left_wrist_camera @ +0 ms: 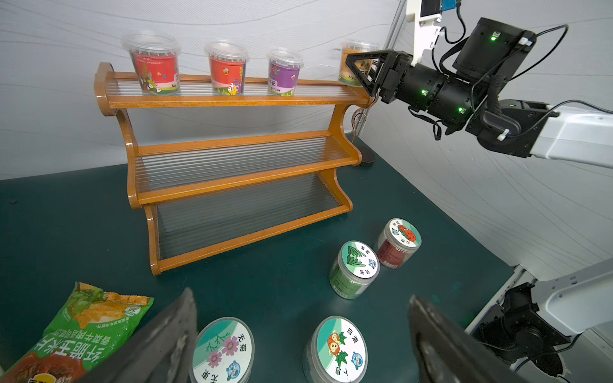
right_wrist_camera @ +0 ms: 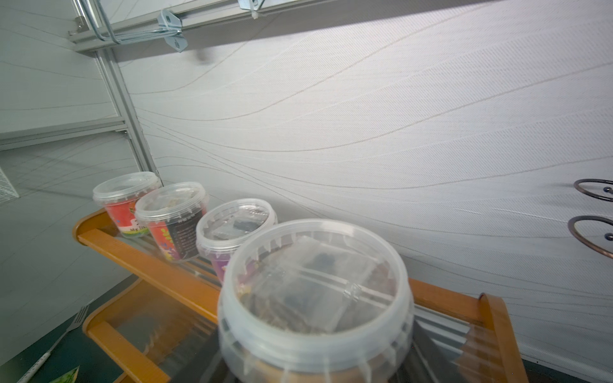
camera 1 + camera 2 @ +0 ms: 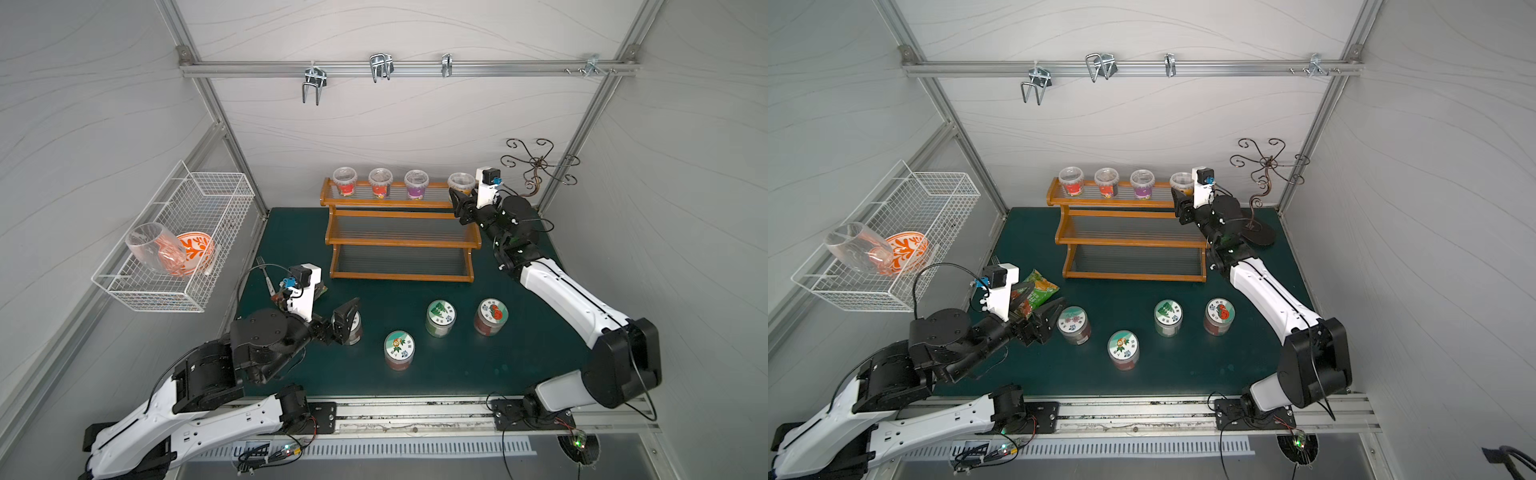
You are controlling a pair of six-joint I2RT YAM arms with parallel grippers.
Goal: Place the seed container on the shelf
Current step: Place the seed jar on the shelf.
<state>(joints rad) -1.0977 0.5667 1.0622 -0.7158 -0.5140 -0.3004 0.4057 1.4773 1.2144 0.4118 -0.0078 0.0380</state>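
Placement looked nearly finished: my right hand (image 3: 457, 198) was clamped on the seed container (image 3: 460, 180), holding it at the top tier of the shelf (image 3: 401, 242), three other tubs (image 3: 380, 181) lined up beyond its fingers. Letting go and backing away were left. My left hand (image 1: 300, 331) hung low, jaws apart.

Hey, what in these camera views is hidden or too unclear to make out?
- Right pincer on the orange seed container: grip or gap unclear; the container hides the fingers in the right wrist view.
- Flower-lid jar: left pincer covers most of its lid in a top view.
- Snack bag: cut off by the left wrist view's edge.
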